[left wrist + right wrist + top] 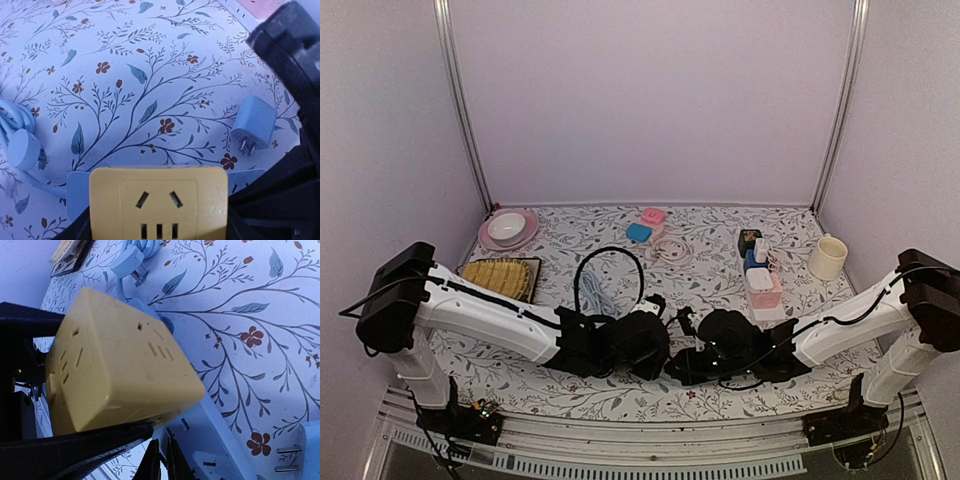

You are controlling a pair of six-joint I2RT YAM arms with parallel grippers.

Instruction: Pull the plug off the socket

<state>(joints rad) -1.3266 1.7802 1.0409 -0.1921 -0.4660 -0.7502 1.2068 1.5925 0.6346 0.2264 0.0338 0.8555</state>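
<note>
The plug (253, 122) lies on the table (150, 75), beside the socket (159, 202).

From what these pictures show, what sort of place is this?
Probably a robot test booth, not a home: plain lilac walls, silver metal frame posts, and a table covered in floral-patterned cloth.

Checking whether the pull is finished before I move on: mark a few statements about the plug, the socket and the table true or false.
1. The blue plug lies on the table, prongs bare. True.
2. The yellow socket block has something plugged into the slots facing the left wrist camera. False: those slots are empty.
3. The right pincer holds the blue plug. False: the plug lies free on the table.
4. A cream mug stands at the table's far right. True.
</note>
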